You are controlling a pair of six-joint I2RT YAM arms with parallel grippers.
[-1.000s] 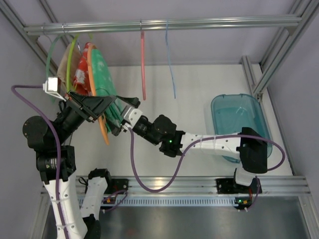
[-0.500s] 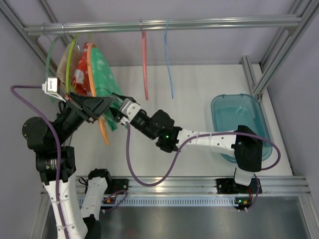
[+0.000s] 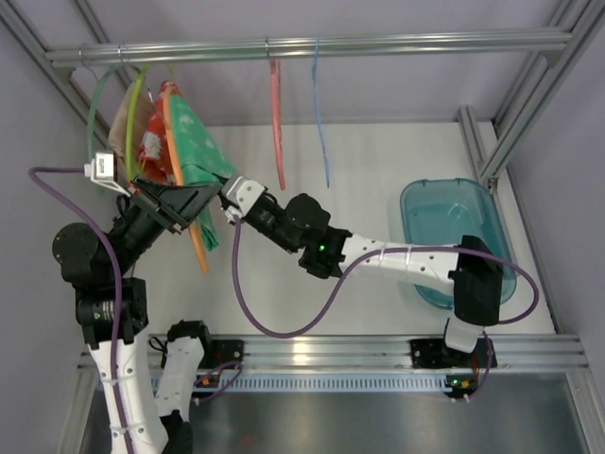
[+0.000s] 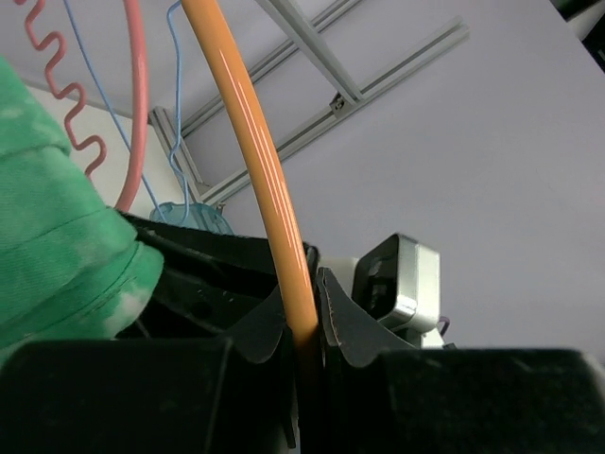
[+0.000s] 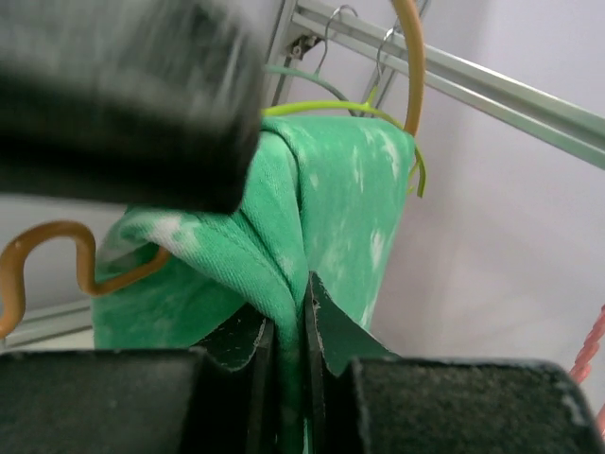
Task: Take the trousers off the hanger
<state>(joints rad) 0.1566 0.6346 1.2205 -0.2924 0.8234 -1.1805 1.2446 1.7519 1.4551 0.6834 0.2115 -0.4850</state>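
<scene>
The green trousers [image 3: 196, 142] with white print hang on the thin orange hanger [image 3: 174, 132] at the left end of the rail. My left gripper [image 3: 194, 203] is shut on the hanger's lower bar; in the left wrist view the orange hanger [image 4: 255, 161] runs down between the closed jaws of the left gripper [image 4: 304, 317], with the trousers [image 4: 47, 246] at the left edge. My right gripper [image 3: 217, 197] reaches in from the right. In the right wrist view the right gripper [image 5: 288, 312] is shut on a fold of the trousers [image 5: 331, 208], below the hanger [image 5: 408, 57].
A red printed garment [image 3: 153, 132] and a beige one [image 3: 123, 118] hang just left of the trousers. An empty pink-red hanger [image 3: 276, 123] and a blue hanger [image 3: 321, 123] hang mid-rail [image 3: 425, 42]. A teal bin [image 3: 484, 203] stands at the right.
My right gripper has moved up and left into the trousers and closed from open onto a fold of them. The left gripper has kept its hold on the hanger.
</scene>
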